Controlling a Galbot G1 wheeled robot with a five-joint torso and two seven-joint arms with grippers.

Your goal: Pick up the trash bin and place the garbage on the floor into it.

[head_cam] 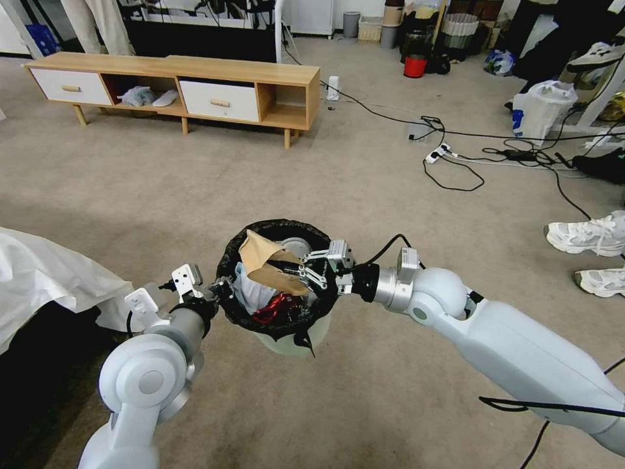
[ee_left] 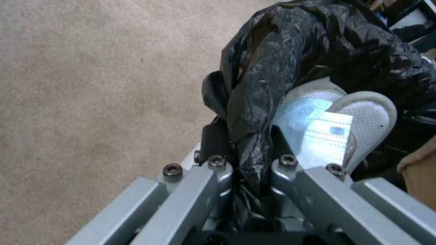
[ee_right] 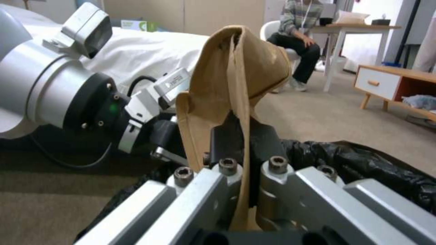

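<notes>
1. Head view: trash bin (head_cam: 286, 335) hangs off the floor (head_cam: 364, 195), mouth up and its long axis close to upright, the white body tipping slightly toward the robot. The left claw (head_cam: 220, 291) is pinched on the black bag liner (head_cam: 229, 260) at the rim on the robot's left. The right claw (head_cam: 311, 272) reaches in over the opposite rim and grips a torn brown cardboard piece (head_cam: 263, 260), which lies across the mouth with its long axis running from the claw toward the far left rim. Inside sit a crushed red can (head_cam: 277, 307) and something pale blue (head_cam: 250, 294) (its kind is hard to tell). White sneakers (head_cam: 586, 236) stand on the carpet well to the right, and a low wooden cabinet (head_cam: 195, 85) stands farther off.

2. Left wrist view: the left claw's fingers (ee_left: 217, 139) are closed narrow on a bunched fold of liner (ee_left: 291, 61), with beige carpet (ee_left: 91, 85) beyond.

3. Right wrist view: the right claw's fingers (ee_right: 227, 139) clamp the cardboard (ee_right: 236, 75), which stands up from between them, folded lengthwise. The liner's rim (ee_right: 363, 163) runs beside it, and the left arm's wrist (ee_right: 59, 92) lies just across.
</notes>
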